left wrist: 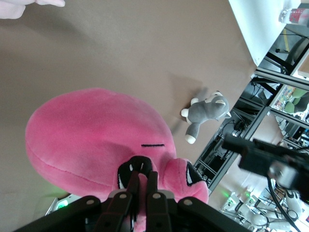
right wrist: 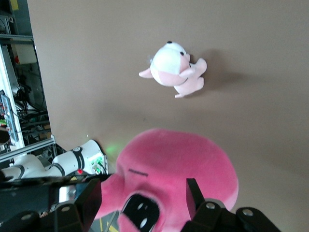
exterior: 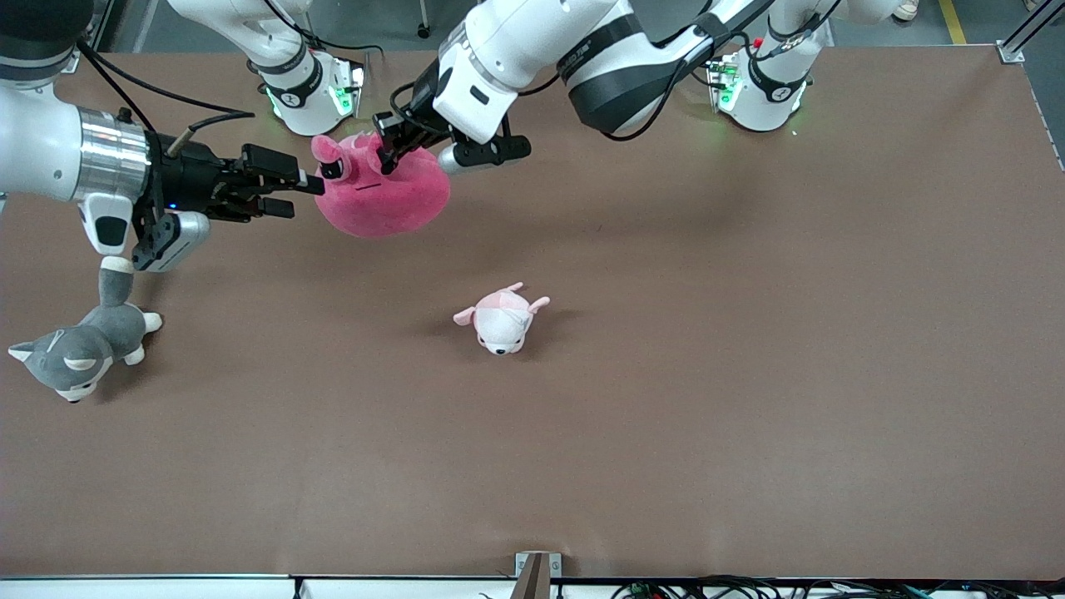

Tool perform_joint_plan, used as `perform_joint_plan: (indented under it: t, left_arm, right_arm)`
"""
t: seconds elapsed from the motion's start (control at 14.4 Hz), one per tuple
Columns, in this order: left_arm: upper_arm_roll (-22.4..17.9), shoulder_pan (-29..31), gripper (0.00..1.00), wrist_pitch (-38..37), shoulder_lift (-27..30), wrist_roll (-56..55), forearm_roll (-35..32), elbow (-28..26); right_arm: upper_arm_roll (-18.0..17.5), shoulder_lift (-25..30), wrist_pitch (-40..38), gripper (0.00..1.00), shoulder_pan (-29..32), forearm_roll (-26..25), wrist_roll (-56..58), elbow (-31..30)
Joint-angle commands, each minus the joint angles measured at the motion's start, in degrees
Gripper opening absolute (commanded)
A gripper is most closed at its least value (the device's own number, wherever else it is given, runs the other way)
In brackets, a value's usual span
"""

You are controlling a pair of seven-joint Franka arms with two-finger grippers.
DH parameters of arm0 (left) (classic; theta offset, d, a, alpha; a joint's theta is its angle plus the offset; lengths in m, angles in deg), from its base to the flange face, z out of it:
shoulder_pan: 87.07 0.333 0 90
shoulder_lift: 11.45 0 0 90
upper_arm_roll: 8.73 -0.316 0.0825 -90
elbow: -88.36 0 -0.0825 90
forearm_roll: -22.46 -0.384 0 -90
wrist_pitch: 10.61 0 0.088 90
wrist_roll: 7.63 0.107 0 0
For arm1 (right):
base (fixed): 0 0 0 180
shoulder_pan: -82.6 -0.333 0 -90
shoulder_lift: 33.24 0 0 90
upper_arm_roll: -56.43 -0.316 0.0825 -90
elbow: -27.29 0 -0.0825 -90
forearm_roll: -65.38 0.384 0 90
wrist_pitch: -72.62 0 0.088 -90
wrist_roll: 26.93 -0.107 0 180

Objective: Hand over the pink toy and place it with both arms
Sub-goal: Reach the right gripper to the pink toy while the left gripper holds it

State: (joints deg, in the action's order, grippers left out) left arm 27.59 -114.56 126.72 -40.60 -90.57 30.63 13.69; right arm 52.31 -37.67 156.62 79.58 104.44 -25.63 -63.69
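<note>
The pink toy hangs in the air over the table close to the right arm's base. My left gripper reaches across from its own end and is shut on a fold of plush at the top of the toy, by one dark eye; the left wrist view shows the gripper pinching the toy. My right gripper is open beside the toy, at its ear and eye. In the right wrist view that gripper has its jaws spread on either side of the toy's face, not closed on it.
A pale pink-and-white plush animal lies mid-table, nearer to the front camera than the toy. A grey-and-white plush dog lies at the right arm's end of the table, below that arm's wrist. Cables run along the table's front edge.
</note>
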Motion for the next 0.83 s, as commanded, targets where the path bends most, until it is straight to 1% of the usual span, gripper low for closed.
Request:
perform_joint_plan:
  t: [0.0,0.35,0.76]
  left_arm:
    - [-3.88,-4.31,0.01,0.40,-0.64,-1.61,0.53,2.25]
    - [-4.15,-4.50,0.01,0.40,-0.73,-1.70,0.62,2.51]
    - [-4.24,-4.50,0.01,1.98,-1.08,-2.49,0.62,2.51]
  right_arm:
    - [0.25,1.01,-1.56,0.79,0.21,-1.25,-0.59,-0.77]
    - [0.17,1.62,-3.14,0.80,-1.72,-7.05,-0.51,-1.04]
    - [0.08,1.71,-7.18,0.82,-2.43,-7.68,-0.86,-1.30]
